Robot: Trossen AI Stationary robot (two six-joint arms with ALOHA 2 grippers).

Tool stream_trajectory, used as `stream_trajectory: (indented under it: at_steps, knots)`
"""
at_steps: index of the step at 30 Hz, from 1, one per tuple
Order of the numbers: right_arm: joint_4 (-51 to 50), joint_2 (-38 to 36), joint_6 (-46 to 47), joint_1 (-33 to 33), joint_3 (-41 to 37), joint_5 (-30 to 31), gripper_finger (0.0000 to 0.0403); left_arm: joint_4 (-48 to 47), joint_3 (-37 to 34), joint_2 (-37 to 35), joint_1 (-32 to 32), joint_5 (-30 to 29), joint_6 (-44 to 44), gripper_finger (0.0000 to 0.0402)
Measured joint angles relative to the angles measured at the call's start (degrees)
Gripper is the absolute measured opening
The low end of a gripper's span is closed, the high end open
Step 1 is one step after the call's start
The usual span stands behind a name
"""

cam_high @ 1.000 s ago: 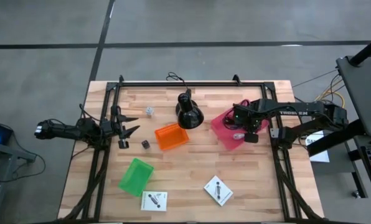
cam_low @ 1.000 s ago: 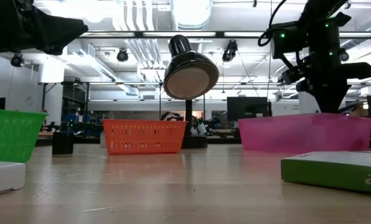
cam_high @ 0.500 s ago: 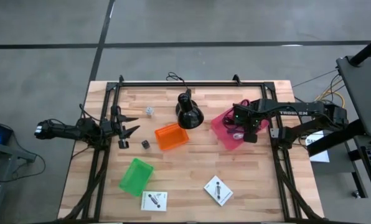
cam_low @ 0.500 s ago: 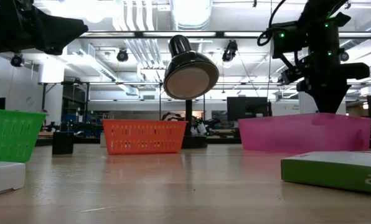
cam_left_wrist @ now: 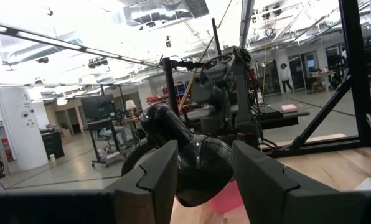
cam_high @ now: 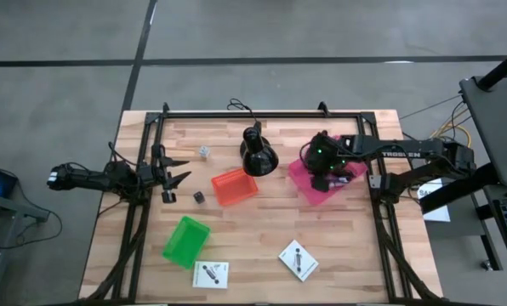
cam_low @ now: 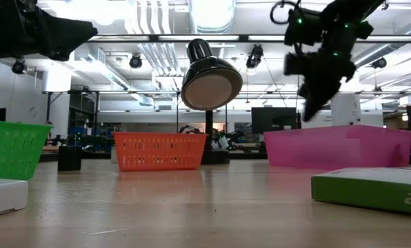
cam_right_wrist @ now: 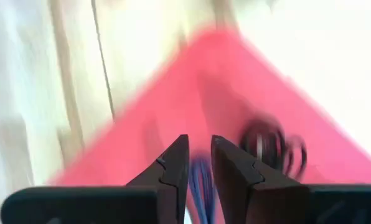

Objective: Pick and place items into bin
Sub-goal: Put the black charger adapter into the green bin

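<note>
Right tool is hovering above the pink bin, fingers standing narrowly parted, gripping nothing visible. A black coiled cable is lying inside that bin. Left tool is waiting at the bench's left edge, fingers standing apart, empty. Two white cards and a small dark cube are lying on the bench.
</note>
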Motion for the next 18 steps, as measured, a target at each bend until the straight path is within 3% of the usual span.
stream_trajectory:
  at_steps: [7, 18]
  knots:
    - [16.6, -4.1, -1.6, 0.4, -4.0, -0.7, 0.0056, 0.0, 0.0, 0.0, 0.0, 0.0, 0.0, 0.0137]
    - [45.8, -24.9, -4.0, 2.2, -21.1, -0.6, 0.0056, 0.0, 0.0, 0.0, 0.0, 0.0, -0.2, 0.0137]
